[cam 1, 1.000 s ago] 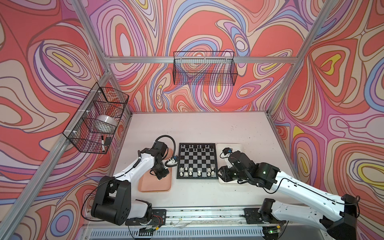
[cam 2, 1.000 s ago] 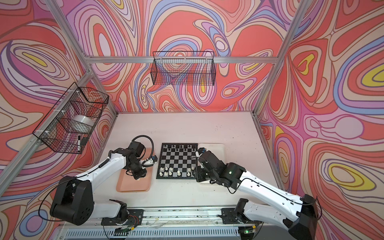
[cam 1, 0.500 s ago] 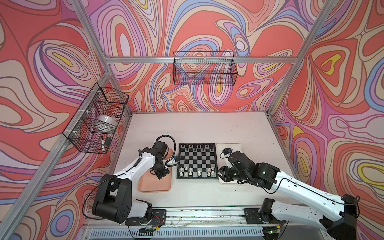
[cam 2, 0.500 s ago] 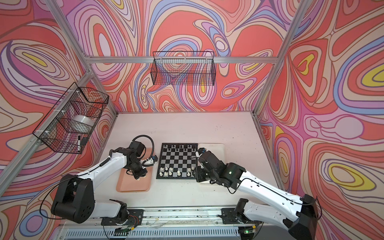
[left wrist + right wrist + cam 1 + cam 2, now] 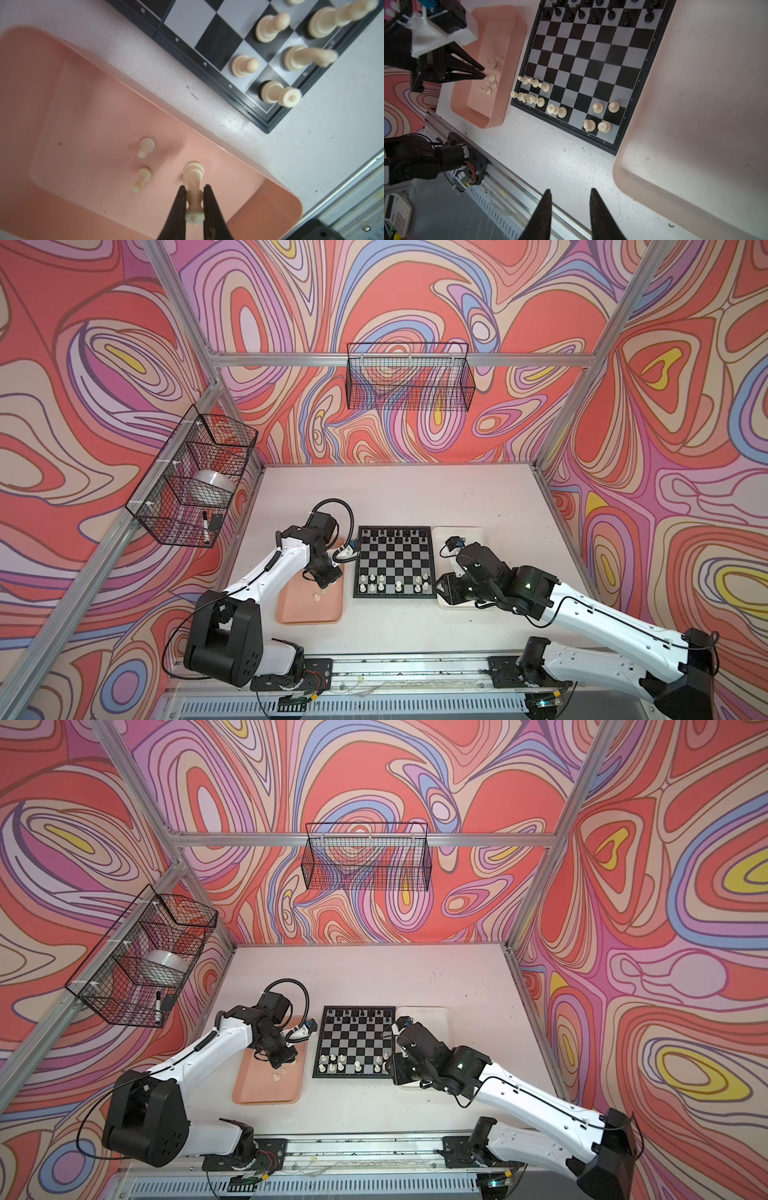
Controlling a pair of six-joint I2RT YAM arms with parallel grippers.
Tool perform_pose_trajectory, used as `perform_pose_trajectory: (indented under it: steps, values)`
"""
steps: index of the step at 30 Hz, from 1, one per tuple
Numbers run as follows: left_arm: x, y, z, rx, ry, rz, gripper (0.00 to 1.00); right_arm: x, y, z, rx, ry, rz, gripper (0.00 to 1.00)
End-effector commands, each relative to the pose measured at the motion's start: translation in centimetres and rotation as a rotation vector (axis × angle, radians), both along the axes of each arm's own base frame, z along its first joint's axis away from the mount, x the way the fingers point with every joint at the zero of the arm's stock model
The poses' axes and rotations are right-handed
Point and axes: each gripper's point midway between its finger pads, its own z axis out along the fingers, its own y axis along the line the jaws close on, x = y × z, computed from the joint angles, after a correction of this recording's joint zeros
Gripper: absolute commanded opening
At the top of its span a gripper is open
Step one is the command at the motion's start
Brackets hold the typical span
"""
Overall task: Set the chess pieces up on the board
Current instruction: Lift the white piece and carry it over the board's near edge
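The board (image 5: 395, 562) lies mid-table, with black chess pieces (image 5: 392, 536) along its far rows and cream-white ones (image 5: 392, 585) on its near rows. My left gripper (image 5: 195, 187) is down in the pink tray (image 5: 309, 614), shut on a tall cream-white piece (image 5: 193, 170) by its neck. I cannot tell whether the piece's base touches the tray floor. Two small cream pieces (image 5: 146, 146) lie loose beside it. My right gripper (image 5: 570, 191) hangs open and holds nothing, off the board's near right corner (image 5: 446, 587).
A white tray (image 5: 457, 533) sits right of the board, partly under my right arm. Wire baskets hang on the back wall (image 5: 409, 377) and the left wall (image 5: 191, 477). A metal rail (image 5: 395, 668) runs along the table's front edge.
The left gripper's jaws have closed onto the tall cream piece in the pink tray. The left arm has risen a little and shifted sideways, and the right gripper is unchanged.
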Motion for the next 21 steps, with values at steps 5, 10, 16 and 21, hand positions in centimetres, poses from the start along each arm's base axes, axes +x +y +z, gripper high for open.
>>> perform_pose_trajectory:
  steps: [5,10,16,21]
  values:
    - [0.0,-2.2,2.4,-0.014,-0.013,-0.039,0.14,0.0,-0.7,-0.2,-0.001,-0.021,-0.016,0.31]
    - [0.3,-4.9,4.4,-0.043,-0.032,-0.075,0.14,0.1,-0.7,-0.2,0.004,-0.024,-0.018,0.32]
    - [0.5,-8.0,6.4,-0.065,-0.058,-0.136,0.14,-0.2,-0.8,0.0,0.015,-0.022,-0.015,0.31]
    - [0.6,-9.8,6.2,-0.038,-0.067,-0.192,0.15,-0.4,-1.3,-0.1,0.018,-0.026,-0.027,0.31]
